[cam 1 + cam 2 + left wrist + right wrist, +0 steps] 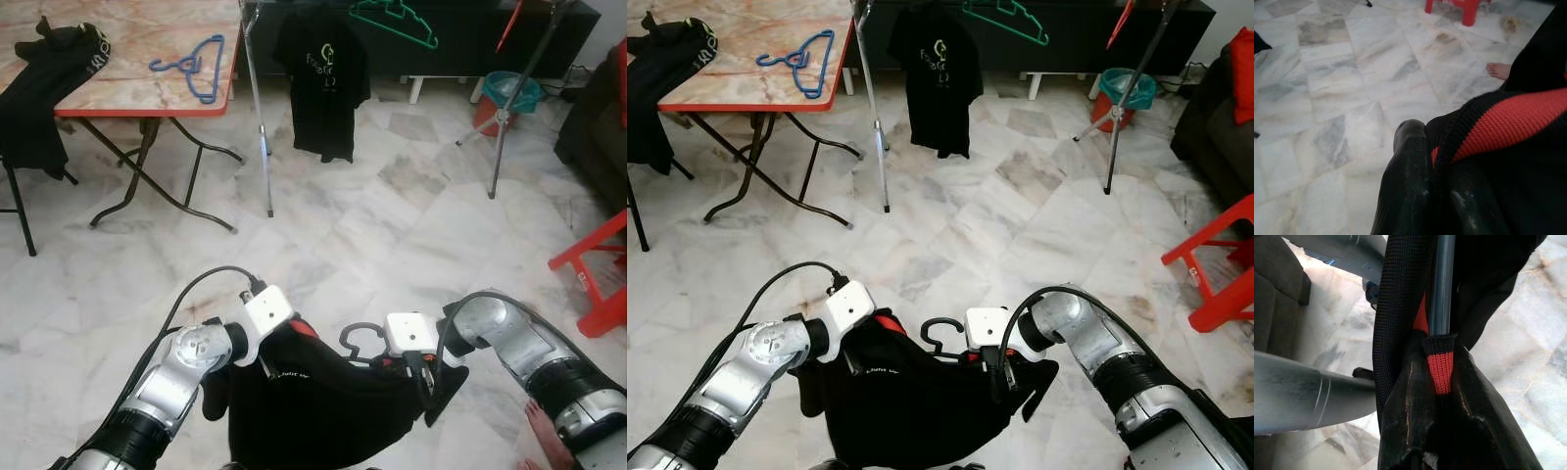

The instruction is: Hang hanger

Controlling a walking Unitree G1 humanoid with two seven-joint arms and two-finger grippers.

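Both grippers low and near, holding a black shirt (313,406) on a black hanger (359,339) between them; left gripper (1432,161) fingers clamped on the red-trimmed collar; right gripper (1442,377) fingers clamped on hanger and cloth; clothes rack (257,108) far ahead.

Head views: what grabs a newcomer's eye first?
The black shirt on a hanger, held low in front between the left pincer and right pincer, its hook poking up. Beyond it, another black shirt hangs on the rack, and a blue hanger lies on the table.
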